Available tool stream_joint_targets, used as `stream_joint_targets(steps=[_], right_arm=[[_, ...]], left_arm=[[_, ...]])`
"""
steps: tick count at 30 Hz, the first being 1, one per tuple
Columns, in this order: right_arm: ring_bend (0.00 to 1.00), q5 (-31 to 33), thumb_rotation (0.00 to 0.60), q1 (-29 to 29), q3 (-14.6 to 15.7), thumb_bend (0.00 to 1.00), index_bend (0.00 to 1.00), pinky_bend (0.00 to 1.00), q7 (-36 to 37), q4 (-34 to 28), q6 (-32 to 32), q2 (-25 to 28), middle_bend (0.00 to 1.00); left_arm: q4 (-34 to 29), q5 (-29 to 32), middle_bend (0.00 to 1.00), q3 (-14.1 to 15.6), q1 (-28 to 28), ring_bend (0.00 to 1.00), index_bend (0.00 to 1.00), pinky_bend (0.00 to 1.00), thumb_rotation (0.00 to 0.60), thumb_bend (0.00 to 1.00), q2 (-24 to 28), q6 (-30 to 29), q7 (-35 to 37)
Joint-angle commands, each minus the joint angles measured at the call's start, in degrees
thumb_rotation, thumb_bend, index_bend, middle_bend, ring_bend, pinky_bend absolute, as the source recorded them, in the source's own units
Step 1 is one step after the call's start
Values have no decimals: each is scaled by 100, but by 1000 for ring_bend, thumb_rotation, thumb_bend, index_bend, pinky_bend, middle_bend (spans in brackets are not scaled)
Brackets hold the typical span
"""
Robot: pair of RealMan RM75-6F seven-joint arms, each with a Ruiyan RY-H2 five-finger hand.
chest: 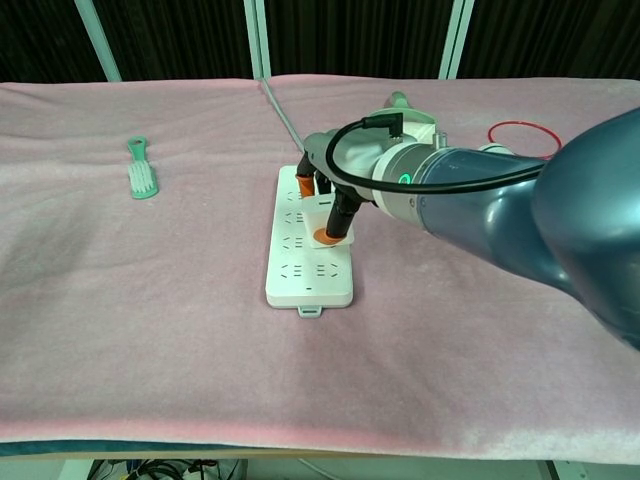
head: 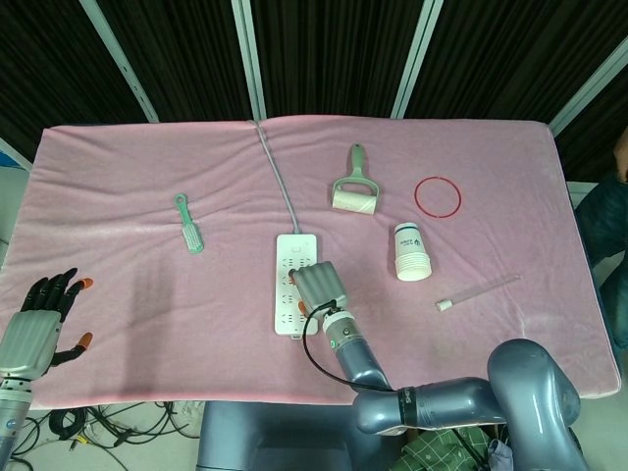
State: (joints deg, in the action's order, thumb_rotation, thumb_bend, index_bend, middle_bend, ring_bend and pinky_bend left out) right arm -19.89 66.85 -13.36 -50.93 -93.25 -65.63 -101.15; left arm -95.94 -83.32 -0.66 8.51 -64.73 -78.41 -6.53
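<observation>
White power strip [chest: 310, 243] lay mid-surface on pink cloth [head: 128, 265]. Right hand [chest: 330, 190] over it, fingers [chest: 338, 218] pinching small white plug above sockets. Left hand [head: 44, 319] far left of strip, fingers spread, holding nothing. Risk: misaligned plug shoving strip sideways, or slipping from pinch.

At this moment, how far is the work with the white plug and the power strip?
Done: the right hand holds a small white plug and has it right over the power strip, on its upper sockets. In hand: setting the plug down; whether it is fully seated cannot be told. Left: letting go. The left hand hangs open at the table edge, away from the strip.
</observation>
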Motion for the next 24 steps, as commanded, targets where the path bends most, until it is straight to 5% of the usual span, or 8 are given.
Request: stream_joint_targets(steps=[1,24], right_arm=[[903,-9,600,-39,17,514,1000,719,-9,-77,-7,76,893],[989,-241,600,-186,129,536,1000,780,190,104,210,-62,952]], left_arm=[[-1,3,0,3,0,0,120,0,600,299,-1,5,-13],[-7,32,0,-3,-3,0,123,0,600,298,5,7,-45]])
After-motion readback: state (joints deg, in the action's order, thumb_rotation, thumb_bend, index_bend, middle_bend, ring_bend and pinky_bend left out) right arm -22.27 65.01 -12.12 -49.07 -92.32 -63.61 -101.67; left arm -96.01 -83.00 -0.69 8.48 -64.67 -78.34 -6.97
